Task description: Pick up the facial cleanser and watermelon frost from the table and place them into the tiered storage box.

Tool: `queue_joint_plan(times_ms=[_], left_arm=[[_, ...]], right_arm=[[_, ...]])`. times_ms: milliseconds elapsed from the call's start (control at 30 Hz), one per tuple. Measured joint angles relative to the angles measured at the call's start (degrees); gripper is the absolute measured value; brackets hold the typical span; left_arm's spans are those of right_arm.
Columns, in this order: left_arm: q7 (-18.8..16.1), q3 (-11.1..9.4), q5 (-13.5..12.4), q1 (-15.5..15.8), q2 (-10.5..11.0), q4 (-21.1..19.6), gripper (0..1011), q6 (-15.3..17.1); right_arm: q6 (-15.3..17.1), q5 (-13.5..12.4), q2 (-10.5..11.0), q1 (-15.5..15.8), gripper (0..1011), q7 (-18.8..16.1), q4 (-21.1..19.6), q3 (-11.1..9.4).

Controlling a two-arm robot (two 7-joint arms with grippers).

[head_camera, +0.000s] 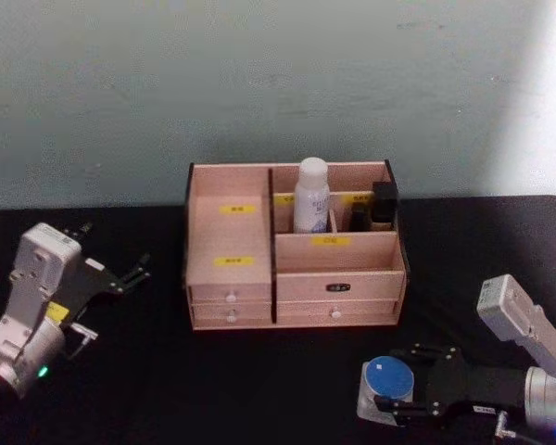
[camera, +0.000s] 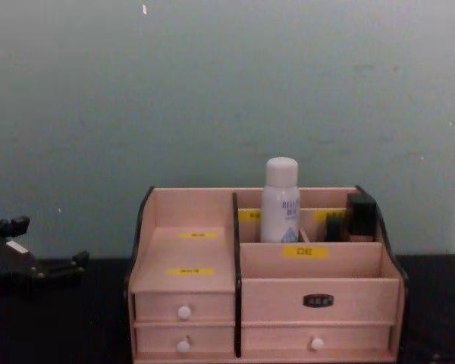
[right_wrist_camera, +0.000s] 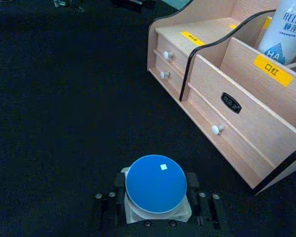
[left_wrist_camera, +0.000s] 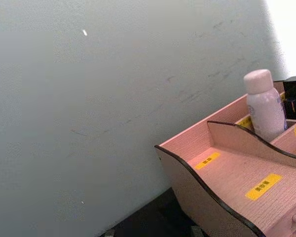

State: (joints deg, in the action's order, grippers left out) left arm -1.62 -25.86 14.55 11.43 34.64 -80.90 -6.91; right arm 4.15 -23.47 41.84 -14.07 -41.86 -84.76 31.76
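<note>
The facial cleanser (head_camera: 311,197), a white bottle with a rounded cap, stands upright in a back compartment of the tiered storage box (head_camera: 334,287). The same bottle (camera: 280,201) rises above the box (camera: 318,299) in the chest view. The watermelon frost (head_camera: 389,378) is a small white jar with a round blue lid. My right gripper (head_camera: 375,387) is closing on it low over the table, in front of the box's right end. In the right wrist view the jar (right_wrist_camera: 155,183) sits between the fingers (right_wrist_camera: 111,200). My left gripper (head_camera: 116,246) hangs open to the left of the box, holding nothing.
Dark small cosmetics (head_camera: 383,206) fill the back right compartment beside the bottle. The box's left stepped shelves (left_wrist_camera: 237,182) hold nothing. Black tabletop (right_wrist_camera: 64,98) stretches between the jar and the box's drawers (right_wrist_camera: 217,129). A pale wall (camera: 212,91) stands behind.
</note>
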Motion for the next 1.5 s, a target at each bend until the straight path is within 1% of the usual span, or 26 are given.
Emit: queue_joint_plan(times_ms=[33,133,1000,1333,1500], left_arm=[[0.0,0.0,0.0,0.0,0.0,0.0,1002,0.0],[0.0,0.0,0.0,0.0,0.0,0.0,1002,0.0],[0.0,0.0,0.0,0.0,0.0,0.0,1001,0.0],[0.0,0.0,0.0,0.0,0.0,0.0,1001,0.0],[0.0,0.0,0.0,0.0,0.0,0.0,1002,0.0]], right_arm=[[0.0,0.0,0.0,0.0,763,0.0,0.0,0.0],[0.0,0.0,0.0,0.0,715,0.0,0.0,0.0],[0.1,-0.1,0.0,0.1,715,0.0,-0.1,-0.1],[0.4,-1.5,0.6,0.6,715,0.3,-2.1,-1.3],[0.3,-1.7,0.4,0.0,715,0.8,-3.4,-1.7]])
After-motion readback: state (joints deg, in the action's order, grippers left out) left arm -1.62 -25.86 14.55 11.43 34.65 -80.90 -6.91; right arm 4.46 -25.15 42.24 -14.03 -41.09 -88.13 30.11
